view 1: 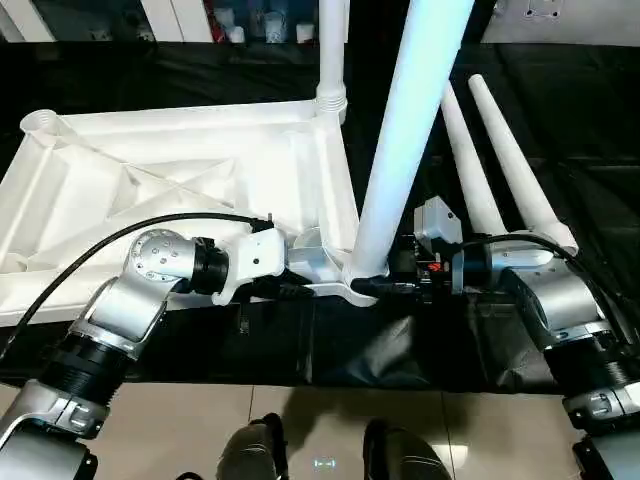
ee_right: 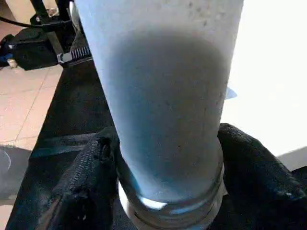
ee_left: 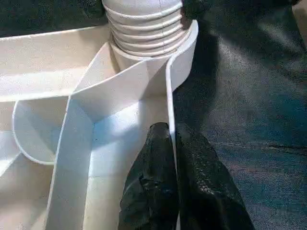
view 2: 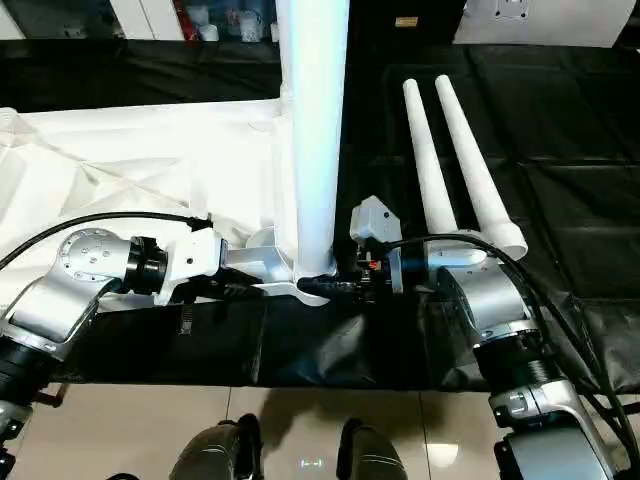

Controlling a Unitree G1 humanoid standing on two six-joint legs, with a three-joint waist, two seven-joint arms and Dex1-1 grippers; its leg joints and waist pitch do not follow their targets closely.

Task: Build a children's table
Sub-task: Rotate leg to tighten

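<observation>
The white table top [view 1: 190,190] is lying upside down on a black-covered table [view 1: 560,110], its ribbed underside facing up. Its round corner sockets are acting as the holders here: the far right socket is carrying an upright leg [view 1: 332,50], and the near right socket [view 1: 362,285] is taking the threaded base of a second leg [view 1: 410,130], which is standing nearly upright and leaning slightly. The far left socket [view 1: 40,122] is standing bare.

The left gripper [ee_left: 173,187] is pinching the thin side wall of the top just beside that near right socket, its black fingers [ee_left: 148,187] clenched on either side of the rim. The right gripper [ee_right: 168,163] is cupping the base of the near leg, one finger [ee_right: 81,182] on each side and touching it just above the threads.

Two more legs [view 1: 505,160] are lying side by side on the black cover to the right of the top, near the right forearm [view 1: 555,300]. A black cable [view 1: 100,245] is arching over the left forearm, crossing in front of the top's near edge.
</observation>
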